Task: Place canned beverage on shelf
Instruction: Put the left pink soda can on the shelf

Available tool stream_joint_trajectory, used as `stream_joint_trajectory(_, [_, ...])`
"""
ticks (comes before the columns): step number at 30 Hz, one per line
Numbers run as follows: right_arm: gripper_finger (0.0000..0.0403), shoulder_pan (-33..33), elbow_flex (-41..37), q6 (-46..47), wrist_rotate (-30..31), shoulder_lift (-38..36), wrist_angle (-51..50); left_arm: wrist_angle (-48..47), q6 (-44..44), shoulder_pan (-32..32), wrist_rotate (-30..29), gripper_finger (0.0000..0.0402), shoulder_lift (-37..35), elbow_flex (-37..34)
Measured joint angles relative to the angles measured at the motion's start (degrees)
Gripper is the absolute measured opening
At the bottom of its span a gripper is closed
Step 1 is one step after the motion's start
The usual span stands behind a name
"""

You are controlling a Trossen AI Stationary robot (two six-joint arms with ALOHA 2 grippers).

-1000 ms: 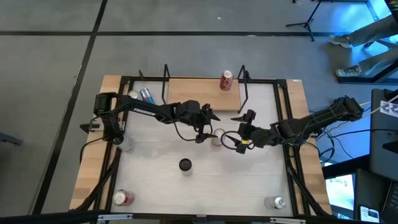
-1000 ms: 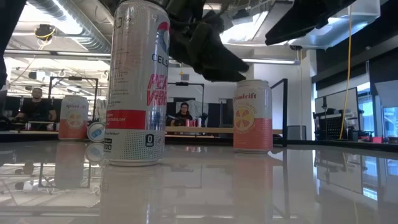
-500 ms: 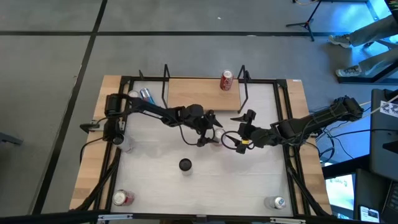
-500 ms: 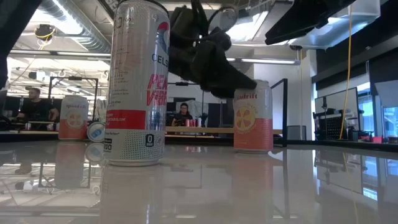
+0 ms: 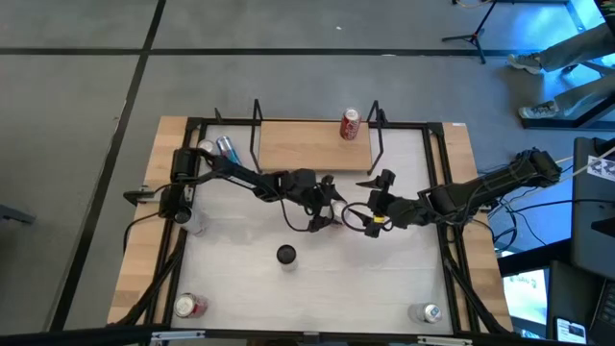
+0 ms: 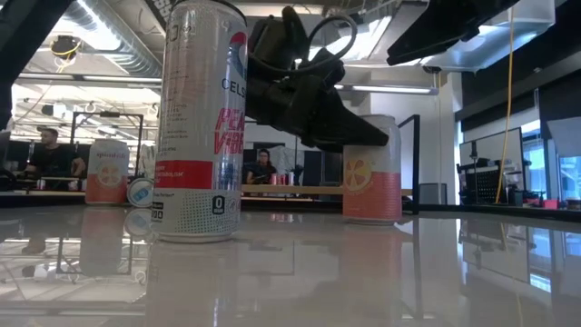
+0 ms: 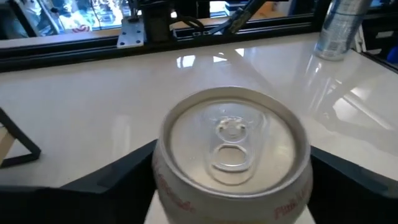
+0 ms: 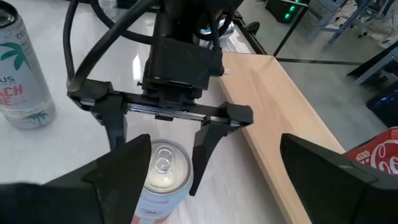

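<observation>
The pale pink can (image 8: 160, 177) stands upright near the middle of the white surface (image 5: 384, 279), its long axis vertical and its pull-tab top facing up, a little way in front of the shelf (image 5: 312, 146) that runs along the far edge. The left hand (image 8: 163, 144) reaches in from the left, tilted nearly level: its two fingers (image 8: 210, 140) extend on either side of the can's upper body, spread apart and not visibly pressing on the wall, so the can stands between them, and the left wrist view looks at a slant onto the lid. The grip looks about to be taken rather than made. The right hand (image 5: 373, 217) waits just beside the can on the side toward the right edge, raised well above it, its fingers apart and holding nothing; it is close, but the left one already straddles the can. From here the shelf lies toward the far edge, its board bare except for a red can (image 5: 350, 125) standing at its right end beside the black upright (image 5: 377, 130), so the open stretch to the left of that can appears the natural place for this one.
</observation>
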Motion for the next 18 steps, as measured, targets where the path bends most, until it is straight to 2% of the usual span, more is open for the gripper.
stream_joint_trajectory(3, [0.0353,0.0,0.0,-0.07,0.0,0.51,-0.13,0.05,-1.09,-0.07,-2.46,0.0274,-0.04,0.0])
stream_joint_trajectory(4, [0.0353,0.0,0.0,-0.09,0.24,0.7,-0.04,-0.39,-1.68,-0.17,-3.4,0.0271,-0.53,0.0])
stream_joint_trajectory(8, [0.0353,0.0,0.0,-1.39,0.98,1.16,0.34,-5.99,-2.12,-0.83,-8.86,0.0271,-3.9,-0.1])
stream_joint_trajectory(18, [0.0353,0.0,0.0,-1.55,1.03,1.16,0.73,-23.44,-0.4,-1.39,-22.32,0.0271,-21.09,-0.04])
